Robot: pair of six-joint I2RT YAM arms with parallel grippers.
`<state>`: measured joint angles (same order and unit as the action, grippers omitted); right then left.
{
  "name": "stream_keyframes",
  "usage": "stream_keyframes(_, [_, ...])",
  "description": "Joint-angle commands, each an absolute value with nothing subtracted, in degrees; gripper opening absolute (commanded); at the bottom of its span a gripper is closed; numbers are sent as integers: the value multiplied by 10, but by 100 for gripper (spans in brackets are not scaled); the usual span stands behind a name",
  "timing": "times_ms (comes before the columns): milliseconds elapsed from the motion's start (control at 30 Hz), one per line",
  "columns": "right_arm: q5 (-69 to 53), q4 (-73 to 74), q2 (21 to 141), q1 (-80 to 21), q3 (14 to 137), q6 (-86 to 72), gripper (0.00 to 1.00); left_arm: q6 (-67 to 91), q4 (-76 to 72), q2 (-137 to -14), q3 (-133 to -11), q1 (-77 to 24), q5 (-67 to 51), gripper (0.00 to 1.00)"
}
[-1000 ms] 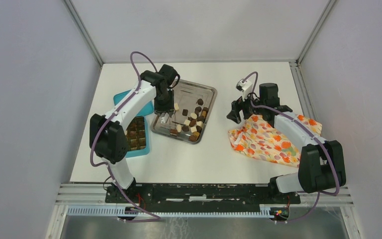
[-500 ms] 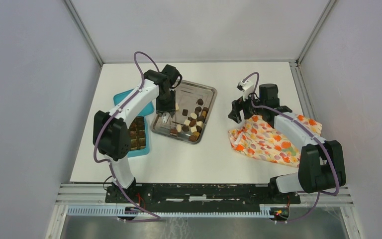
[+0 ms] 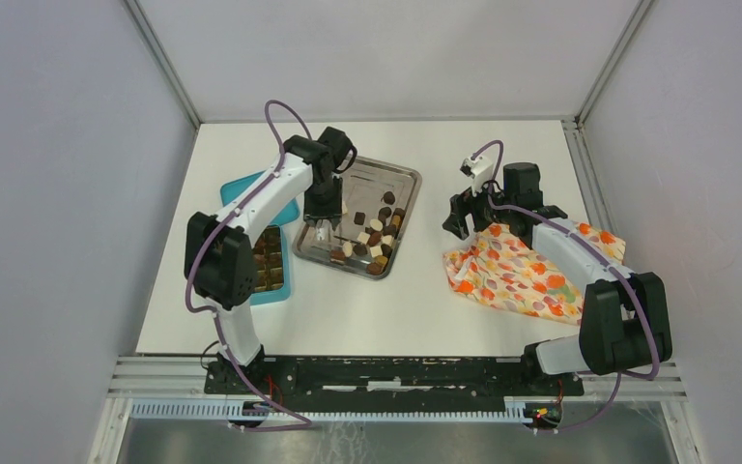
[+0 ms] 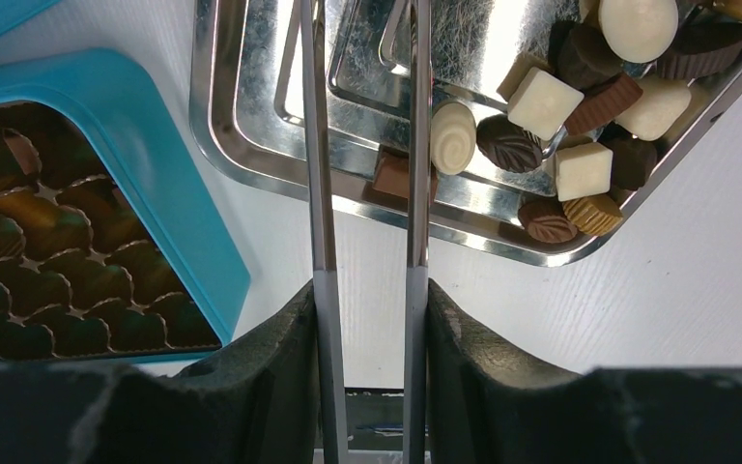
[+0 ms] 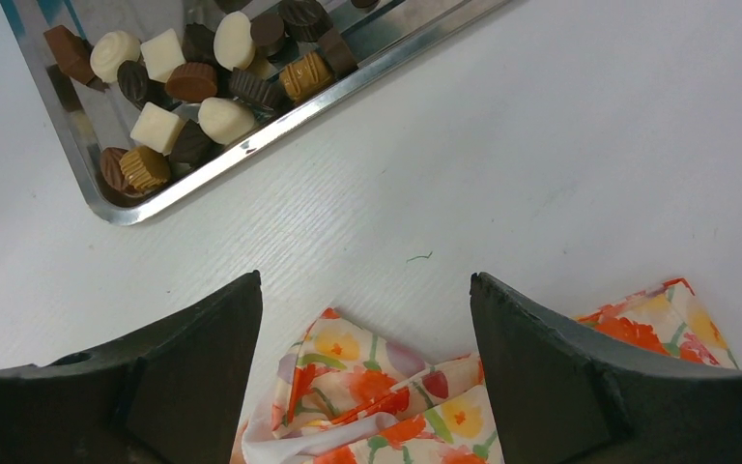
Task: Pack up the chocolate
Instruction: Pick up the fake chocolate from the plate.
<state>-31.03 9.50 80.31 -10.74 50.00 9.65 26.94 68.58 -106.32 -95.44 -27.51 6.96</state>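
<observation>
The chocolate (image 3: 377, 237) is a heap of dark, mid-brown and cream pieces in the near right part of a steel tray (image 3: 401, 172); both wrist views show the chocolate (image 4: 580, 169) (image 5: 193, 82) too. My left gripper (image 3: 321, 227) (image 4: 369, 290) is shut on metal tongs (image 4: 321, 193) that reach over the tray's near left rim. One mid-brown piece (image 4: 391, 176) lies on the tray, clear of the tongs. My right gripper (image 3: 464, 217) (image 5: 365, 280) hangs open over a corner of the floral cloth (image 5: 386, 387).
A teal compartmented box (image 3: 271, 290) (image 4: 155, 193) with empty brown cells sits left of the tray, a teal lid (image 3: 242, 188) behind it. The orange floral cloth (image 3: 512, 275) lies crumpled at the right under the right arm. Grey walls close in both sides.
The left arm has shifted slightly to the right over the tray with the tongs. The right arm has not moved.
</observation>
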Motion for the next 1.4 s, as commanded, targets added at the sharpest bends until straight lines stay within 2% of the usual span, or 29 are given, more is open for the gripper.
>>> stream_keyframes(0, [-320, 74, 792, -106, 500, 91, 84, 238, 697, -1063, -988, -279, 90, 45])
stream_keyframes(1100, [-330, 73, 792, -106, 501, 92, 84, 232, 700, -1081, -988, -284, 78, 46])
stream_keyframes(1367, [-329, 73, 792, -106, 500, 92, 84, 232, 700, -1085, -987, -285, 84, 44])
